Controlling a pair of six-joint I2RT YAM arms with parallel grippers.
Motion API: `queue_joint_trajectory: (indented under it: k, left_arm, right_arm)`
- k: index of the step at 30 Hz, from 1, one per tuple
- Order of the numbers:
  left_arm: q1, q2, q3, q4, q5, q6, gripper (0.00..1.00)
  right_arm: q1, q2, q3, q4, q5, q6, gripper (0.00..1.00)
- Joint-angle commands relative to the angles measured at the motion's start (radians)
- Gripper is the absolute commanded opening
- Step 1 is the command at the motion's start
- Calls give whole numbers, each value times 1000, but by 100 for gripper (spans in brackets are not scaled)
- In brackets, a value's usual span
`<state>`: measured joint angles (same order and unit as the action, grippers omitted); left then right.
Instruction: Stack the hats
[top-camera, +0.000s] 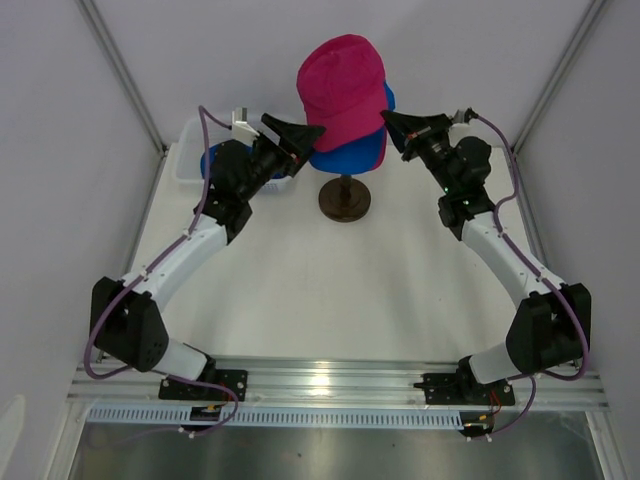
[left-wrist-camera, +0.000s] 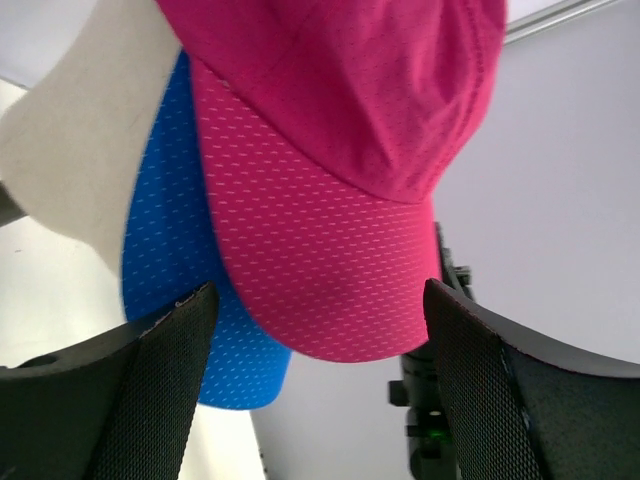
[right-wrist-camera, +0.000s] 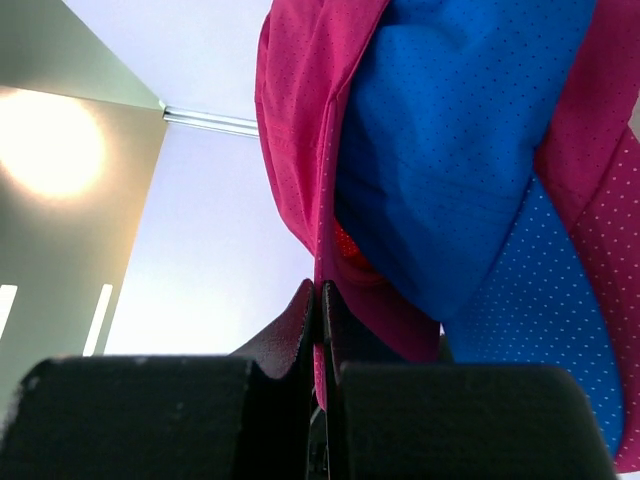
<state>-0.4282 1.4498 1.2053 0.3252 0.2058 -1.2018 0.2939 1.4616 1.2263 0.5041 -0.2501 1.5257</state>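
The pink hat (top-camera: 343, 85) sits on top of a blue hat (top-camera: 350, 155) on the cream mannequin head (left-wrist-camera: 80, 150). My left gripper (top-camera: 300, 135) is open beside the pink brim (left-wrist-camera: 330, 270), which hangs between its fingers without touching them. My right gripper (top-camera: 400, 128) is shut on the pink hat's right edge (right-wrist-camera: 322, 330); the blue hat (right-wrist-camera: 450, 150) shows inside it. Another blue hat (top-camera: 212, 160) lies in the white basket (top-camera: 185, 165), partly hidden behind my left arm.
The mannequin's dark round stand (top-camera: 344, 198) is at the table's back centre. The basket stands at the back left by the white wall. Metal frame posts rise at both back corners.
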Motion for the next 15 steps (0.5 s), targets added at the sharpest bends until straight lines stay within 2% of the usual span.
queue_joint_trajectory:
  k: [1,3,6,7,9,10,12,15]
  left_arm:
    - [3,15,14,135,35,-73,86]
    - [3,35,16,175,43,-91,83]
    - [3,63,25,250,58,-125,73]
    - [3,67,30,262,57,-130,63]
    - [3,66,22,285,50,-133,51]
    - [3,58,22,288,46,-131,41]
    - [6,41,20,275,30,-110,25]
    - [11,24,45,198,21,-50,12]
  right_arm:
    - [19,-17,-19,89,38,16,0]
    - [21,-18,-37,93,38,11,0]
    - [25,-20,-66,94,38,11,0]
    - [27,-20,-73,94,37,11,0]
    - [28,-18,-88,88,25,4,0]
    - [28,-21,-93,77,20,-12,0]
    - [28,-26,-103,51,6,-41,0]
    - [24,-38,-106,25,-12,-90,0]
